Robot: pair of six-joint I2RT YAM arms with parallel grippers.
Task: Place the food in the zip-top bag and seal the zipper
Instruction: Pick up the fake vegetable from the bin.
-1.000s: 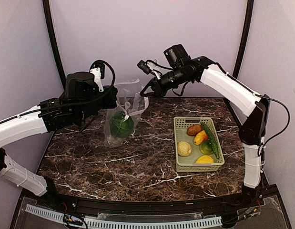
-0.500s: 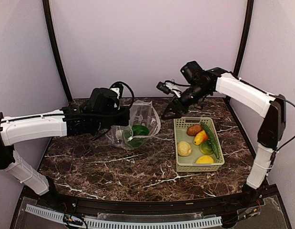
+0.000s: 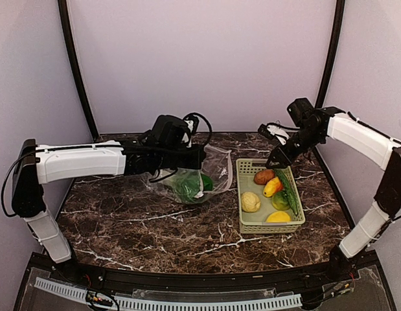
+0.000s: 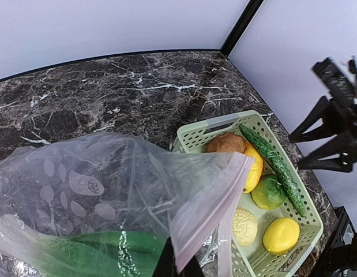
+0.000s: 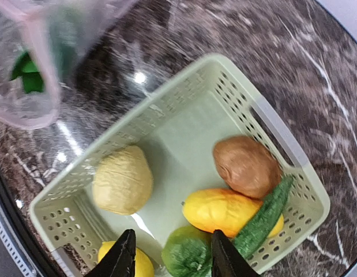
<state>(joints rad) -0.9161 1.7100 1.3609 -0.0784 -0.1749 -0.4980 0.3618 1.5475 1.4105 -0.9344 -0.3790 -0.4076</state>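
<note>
Left gripper (image 4: 178,266) first: clamped tight on the mouth edge of the zip-top bag (image 4: 91,190), pinching right at the zipper (image 4: 215,205), that pale strip folding over the black fingertips. The bag sags from that grip out over the middle of the marble table (image 3: 155,227), and you can see the bok choy (image 3: 187,185) sitting low inside it, green through the dotted plastic. I can't tell whether the bag's bottom rests on the table.

Over to the right gripper (image 5: 172,234): fingers spread, nothing between them, hanging above the green basket (image 3: 270,228), which stands on the right half of the table, just beside the bag.

And there's the rest of the food, all in the basket. The tan bumpy lump (image 5: 122,180) sits alone on the left side. At the far end a brown round piece (image 5: 246,166). The orange fruit (image 5: 224,210) lies just nearer than that, with the long green vegetable (image 5: 265,216) running along the right wall and touching it. The lime (image 5: 187,254) is directly below the spread fingers, and the lemon (image 3: 278,217) takes the near end.
</note>
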